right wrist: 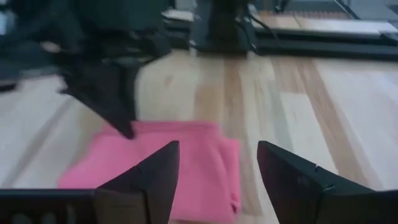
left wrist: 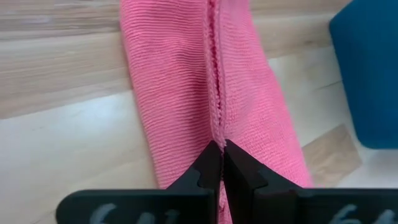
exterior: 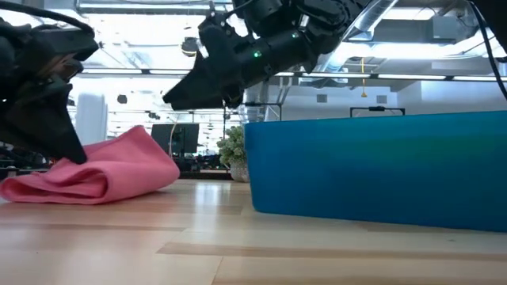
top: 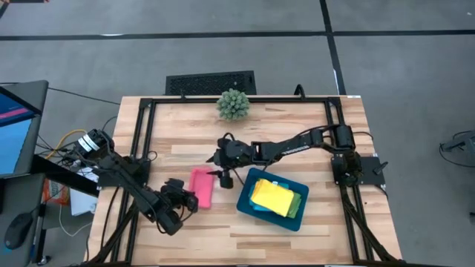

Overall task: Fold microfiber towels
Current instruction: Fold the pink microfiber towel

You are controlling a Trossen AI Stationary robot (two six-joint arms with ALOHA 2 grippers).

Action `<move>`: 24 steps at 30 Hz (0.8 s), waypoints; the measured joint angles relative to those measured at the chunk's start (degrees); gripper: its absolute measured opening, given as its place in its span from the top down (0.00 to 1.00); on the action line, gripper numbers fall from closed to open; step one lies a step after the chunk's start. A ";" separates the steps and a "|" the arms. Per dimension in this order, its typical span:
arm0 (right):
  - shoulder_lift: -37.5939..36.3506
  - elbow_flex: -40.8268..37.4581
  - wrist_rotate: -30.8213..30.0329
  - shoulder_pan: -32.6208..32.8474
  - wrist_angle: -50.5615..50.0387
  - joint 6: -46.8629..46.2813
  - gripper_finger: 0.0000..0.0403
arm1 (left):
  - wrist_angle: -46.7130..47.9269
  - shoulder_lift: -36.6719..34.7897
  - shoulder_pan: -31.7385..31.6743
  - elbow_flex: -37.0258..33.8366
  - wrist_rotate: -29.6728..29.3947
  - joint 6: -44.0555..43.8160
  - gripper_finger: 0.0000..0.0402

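1. Pink towel (top: 202,188) folded into a narrow strip on the table (top: 312,133), at 9 o'clock from the tray (top: 249,200), just beside it but apart.
2. Seen from the left wrist: pink towel (left wrist: 205,93) doubled, two hemmed edges meeting along a centre seam.
3. Left gripper (top: 184,194) at the towel's 7 o'clock corner, fingers (left wrist: 211,168) pressed together on the seam edge, pinching the pink towel.
4. Low view: left gripper (exterior: 67,146) down on the pink towel (exterior: 103,170), cloth bunched in soft rolls.
5. Right gripper (top: 223,176) hovering just above the towel's 2 o'clock corner, fingers (right wrist: 155,174) spread wide, nothing between them.
6. Right wrist view: pink towel (right wrist: 186,155) below and ahead of the spread fingers.
7. Yellow towel (top: 270,197) folded, on top in the tray; green towel (top: 295,205) showing under it at its 3 o'clock edge.
8. Spiky plant (top: 233,104) at 12 o'clock on the table, well apart from the towels.
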State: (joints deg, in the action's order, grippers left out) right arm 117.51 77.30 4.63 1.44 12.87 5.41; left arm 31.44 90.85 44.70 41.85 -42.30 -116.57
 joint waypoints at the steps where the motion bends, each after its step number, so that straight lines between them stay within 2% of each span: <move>1: 0.35 0.01 0.40 0.44 1.09 0.07 0.41 | 0.70 0.00 0.30 0.00 -0.12 -1.09 1.00; 8: 4.43 0.55 -0.58 2.86 11.48 -0.92 0.43 | 3.76 0.02 1.75 0.00 -0.60 -5.69 1.00; 9: 4.69 0.07 -0.87 2.92 10.07 -0.96 0.45 | 4.02 0.02 1.94 0.00 -0.98 -6.52 1.00; 20: 13.15 6.90 -1.10 2.96 11.11 -2.75 0.71 | 6.59 0.02 4.47 -0.01 -2.07 -12.29 1.00; 24: 14.07 7.96 -0.72 3.09 11.02 -2.89 0.77 | 8.61 0.02 5.72 -0.02 -2.14 -15.61 1.00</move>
State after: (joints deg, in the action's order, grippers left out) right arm 131.58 85.25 3.91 4.54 23.89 2.52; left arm 40.05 90.87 50.41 41.82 -44.45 -132.18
